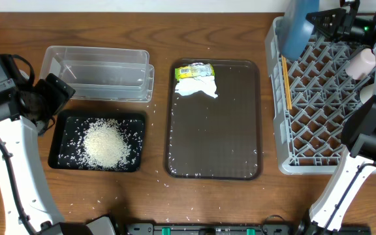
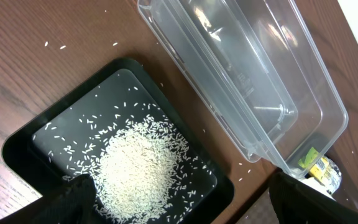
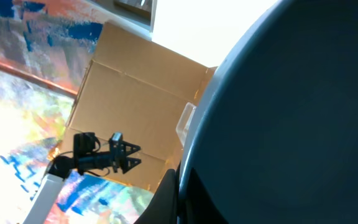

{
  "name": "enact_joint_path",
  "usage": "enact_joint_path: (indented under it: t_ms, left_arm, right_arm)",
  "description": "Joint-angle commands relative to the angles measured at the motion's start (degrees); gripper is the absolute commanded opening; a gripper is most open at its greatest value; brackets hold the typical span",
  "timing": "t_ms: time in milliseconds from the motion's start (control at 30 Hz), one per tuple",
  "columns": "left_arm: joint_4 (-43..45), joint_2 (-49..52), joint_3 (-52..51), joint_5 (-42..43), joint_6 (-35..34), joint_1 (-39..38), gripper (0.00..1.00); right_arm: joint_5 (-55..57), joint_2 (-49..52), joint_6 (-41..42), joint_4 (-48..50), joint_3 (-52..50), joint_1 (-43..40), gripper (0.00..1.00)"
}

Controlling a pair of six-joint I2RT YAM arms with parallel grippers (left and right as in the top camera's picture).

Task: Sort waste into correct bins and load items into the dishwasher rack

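My right gripper (image 1: 320, 21) is shut on the rim of the dark-blue bowl (image 1: 299, 29), which it holds tilted over the far left corner of the grey dishwasher rack (image 1: 305, 153). In the right wrist view the bowl (image 3: 291, 124) fills the right half of the frame, its rim pinched between the fingers (image 3: 166, 199). Chopsticks (image 1: 286, 81) lie along the rack's left side, and a pink cup (image 1: 361, 62) sits in it. My left gripper (image 1: 59, 94) hangs open above the black tray (image 1: 61, 160), where rice (image 2: 138, 165) is piled. Beyond it stands the clear tub (image 1: 100, 72). The napkin (image 1: 198, 87) and wrapper (image 1: 194, 70) lie on the brown tray (image 1: 214, 143).
Stray rice grains (image 2: 62, 46) dot the wooden table around the black tray (image 2: 225, 193) and the brown tray. The clear tub (image 2: 253, 81) holds nothing. My right arm's white link (image 1: 344, 176) crosses the rack's near right corner.
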Motion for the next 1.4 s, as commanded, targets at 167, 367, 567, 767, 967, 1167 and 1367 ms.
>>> enact_joint_path:
  t_ms: [167, 367, 567, 767, 967, 1167, 1367]
  left_arm:
    - [-0.1, 0.5, 0.6, 0.0, -0.1, 0.2, 0.92]
    - [-0.1, 0.5, 0.6, 0.0, -0.1, 0.2, 0.92]
    - [-0.1, 0.5, 0.6, 0.0, -0.1, 0.2, 0.92]
    - [-0.1, 0.5, 0.6, 0.0, -0.1, 0.2, 0.92]
    - [-0.1, 0.5, 0.6, 0.0, -0.1, 0.2, 0.92]
    - [-0.1, 0.5, 0.6, 0.0, -0.1, 0.2, 0.92]
    - [-0.1, 0.5, 0.6, 0.0, -0.1, 0.2, 0.92]
  right_arm:
    - [19.6, -1.4, 2.6, -5.5, 0.3, -0.7, 0.22]
    - [36.1, -8.0, 4.1, -9.3, 0.4, -1.7, 0.35]
    - [48.3, -15.8, 6.4, -11.1, 0.4, -3.9, 0.73]
    - [57.5, -21.4, 7.1, -12.1, 0.4, -4.9, 0.73]
    - [61.4, -22.7, 7.5, -12.2, 0.4, -3.7, 0.72]
    - [64.1, -22.6, 7.5, -12.7, 0.3, 0.3, 0.78]
    - [61.9, -22.3, 7.1, -12.8, 0.3, 8.0, 0.77]
